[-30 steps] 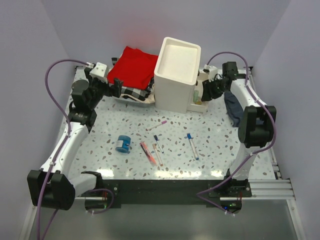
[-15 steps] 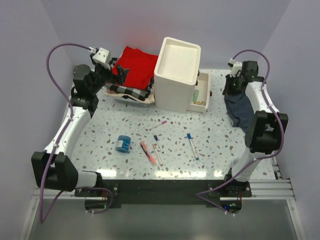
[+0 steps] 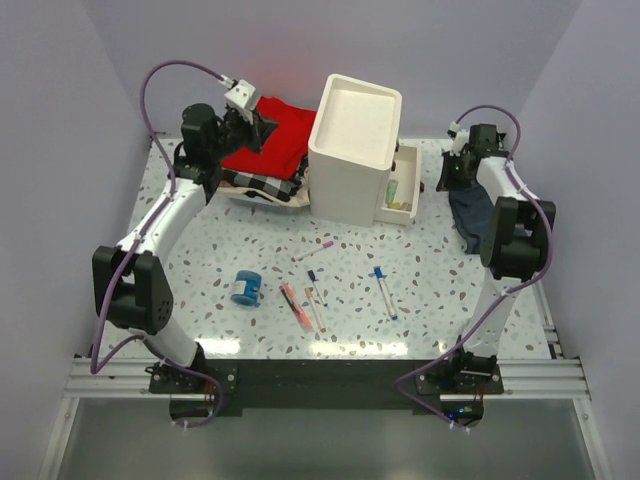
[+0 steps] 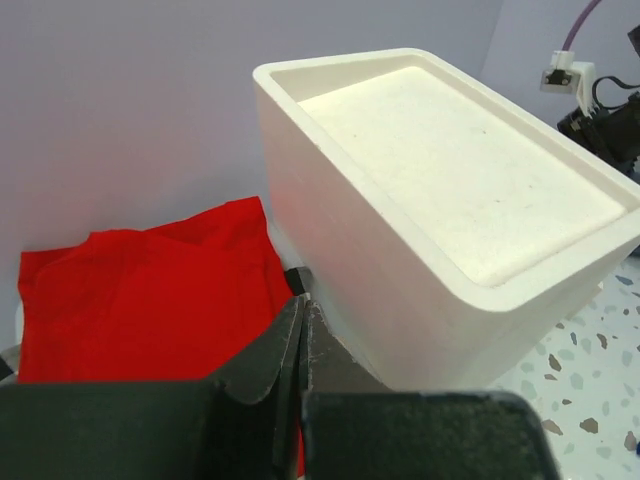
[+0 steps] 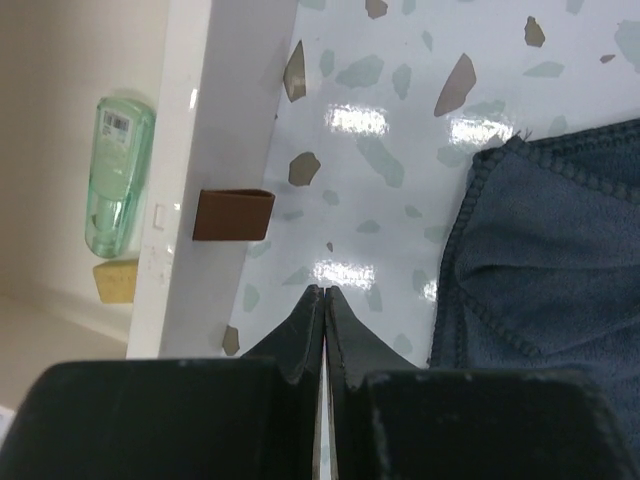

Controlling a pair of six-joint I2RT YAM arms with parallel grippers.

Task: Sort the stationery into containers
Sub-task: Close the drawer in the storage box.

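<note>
The containers are the drawers of a tall white box unit [image 3: 355, 150] at the back. Its bottom drawer [image 3: 409, 180] is pulled out to the right and holds a green tube [image 5: 118, 175] and a beige eraser [image 5: 115, 281]. On the table lie a blue tape roll [image 3: 246, 288], an orange-red marker [image 3: 296, 306], a pink-capped pen [image 3: 315, 249] and blue-capped pens [image 3: 385, 291]. My left gripper [image 4: 303, 302] hangs shut and empty above the red cloth [image 4: 150, 290], just left of the box. My right gripper [image 5: 325, 290] is shut and empty over bare table, just beyond the drawer's brown handle [image 5: 232, 215].
Red and checked folded cloths [image 3: 262, 183] are stacked left of the box. A dark blue-grey cloth [image 3: 470, 215] lies under the right arm, close to my right gripper. Side walls enclose the table on both sides.
My left arm swung right towards the box, and its gripper went from open to shut. My right gripper drew back from the open drawer and shut with nothing in it.
</note>
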